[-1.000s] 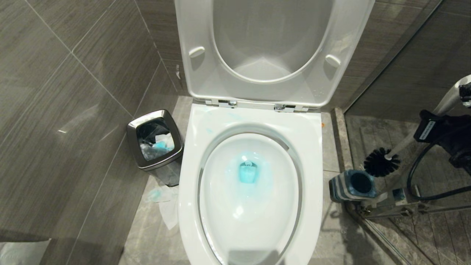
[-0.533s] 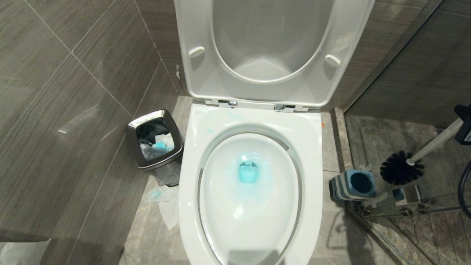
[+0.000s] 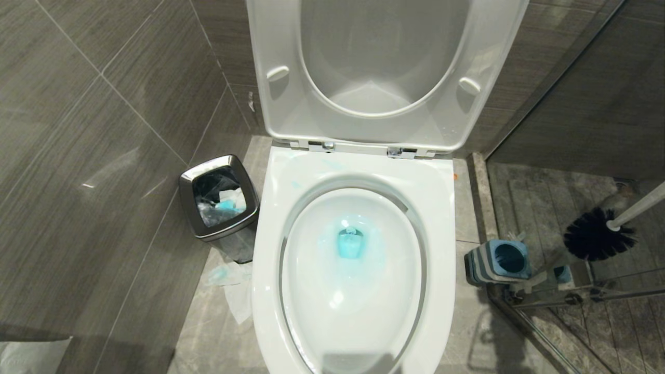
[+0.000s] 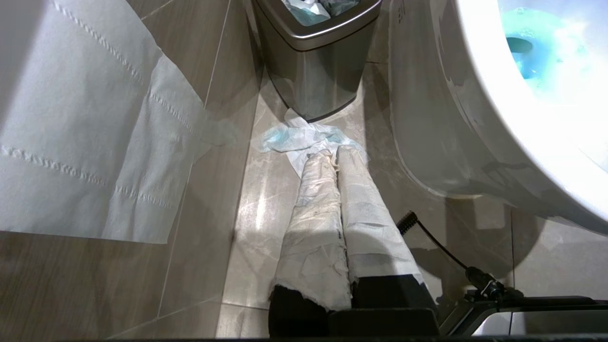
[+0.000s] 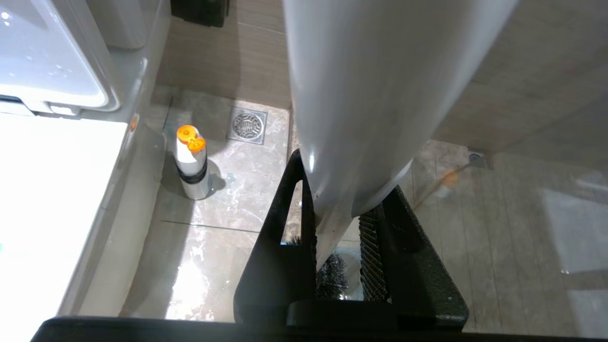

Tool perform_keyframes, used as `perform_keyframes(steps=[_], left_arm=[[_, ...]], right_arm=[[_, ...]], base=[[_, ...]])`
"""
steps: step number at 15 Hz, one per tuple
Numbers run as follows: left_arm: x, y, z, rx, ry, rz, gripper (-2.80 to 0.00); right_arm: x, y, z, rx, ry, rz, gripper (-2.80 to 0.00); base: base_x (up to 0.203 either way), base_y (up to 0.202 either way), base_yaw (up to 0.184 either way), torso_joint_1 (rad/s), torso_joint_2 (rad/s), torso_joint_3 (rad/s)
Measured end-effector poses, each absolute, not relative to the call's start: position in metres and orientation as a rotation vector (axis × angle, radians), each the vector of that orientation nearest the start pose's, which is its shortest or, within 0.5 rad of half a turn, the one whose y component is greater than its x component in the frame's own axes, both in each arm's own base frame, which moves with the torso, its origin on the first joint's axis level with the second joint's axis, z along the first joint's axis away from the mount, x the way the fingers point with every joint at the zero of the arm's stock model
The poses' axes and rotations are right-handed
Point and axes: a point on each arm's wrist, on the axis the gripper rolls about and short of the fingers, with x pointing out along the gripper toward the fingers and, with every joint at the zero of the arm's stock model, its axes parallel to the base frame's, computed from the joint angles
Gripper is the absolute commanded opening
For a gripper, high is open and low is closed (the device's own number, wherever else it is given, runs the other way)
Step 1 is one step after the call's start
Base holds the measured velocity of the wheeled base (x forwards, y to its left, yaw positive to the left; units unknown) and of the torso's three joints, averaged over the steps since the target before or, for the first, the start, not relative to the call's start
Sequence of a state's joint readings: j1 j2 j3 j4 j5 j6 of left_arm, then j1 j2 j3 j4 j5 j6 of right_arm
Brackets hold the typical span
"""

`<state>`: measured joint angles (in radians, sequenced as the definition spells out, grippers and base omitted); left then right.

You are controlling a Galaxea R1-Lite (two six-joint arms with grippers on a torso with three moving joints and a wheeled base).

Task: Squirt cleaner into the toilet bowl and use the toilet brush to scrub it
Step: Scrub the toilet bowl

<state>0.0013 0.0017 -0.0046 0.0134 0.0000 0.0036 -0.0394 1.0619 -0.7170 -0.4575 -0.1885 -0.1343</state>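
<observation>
Right gripper (image 5: 338, 247): black jaws closing on the white handle of the toilet brush (image 3: 597, 240), gripping it with nothing else between them. The gripper itself is sitting beyond the edge of the head view; the handle is running down and away from it to the black bristle head, which is hanging in the air clear of the floor.

Brush holder (image 3: 500, 263): striped, empty, standing below the bristles and to their toilet side.

Toilet bowl (image 3: 436, 187): lying further to that same side, seat and lid up. Cleaner (image 3: 350, 244) is already tinting the water turquoise, so the squirting looks done.

Step in hand, as I judge it: carrying the brush.

Next move: swinging the head across over the rim and lowering it into the blue water without knocking the porcelain or dripping.

Left gripper (image 4: 332, 156): parked low beside the bowl, wrapped fingers pressed together, holding nothing.

Orange-capped bottle (image 5: 191, 161): standing on the floor near the toilet.
</observation>
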Motion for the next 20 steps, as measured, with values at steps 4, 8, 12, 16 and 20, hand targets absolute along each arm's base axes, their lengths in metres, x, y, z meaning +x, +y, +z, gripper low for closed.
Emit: perform_keyframes(steps=[4,8,12,16,20], left_arm=[[-0.023,0.0,0.075,0.003,0.011,0.001,-2.8],[-0.023,0.0,0.075,0.004,0.011,0.001,-2.8],[-0.023,0.0,0.075,0.004,0.011,0.001,-2.8],[-0.023,0.0,0.075,0.003,0.011,0.001,-2.8],[-0.023,0.0,0.075,0.003,0.011,0.001,-2.8]], right_arm=[[0.135,-0.007,0.309,-0.063,-0.192,-0.195,-2.8],[0.125,-0.001,0.315,-0.061,-0.179,-0.125,-2.8],[0.103,0.003,0.32,-0.063,-0.129,-0.058,-2.8],[0.092,0.012,0.332,-0.059,-0.147,0.063,-2.8],[0.094,0.027,0.344,-0.081,-0.123,0.214,-2.8]], base=[[0.0,0.0,0.0,0.0,0.0,0.0],[0.0,0.0,0.0,0.0,0.0,0.0],[0.0,0.0,0.0,0.0,0.0,0.0],[0.0,0.0,0.0,0.0,0.0,0.0],[0.0,0.0,0.0,0.0,0.0,0.0]])
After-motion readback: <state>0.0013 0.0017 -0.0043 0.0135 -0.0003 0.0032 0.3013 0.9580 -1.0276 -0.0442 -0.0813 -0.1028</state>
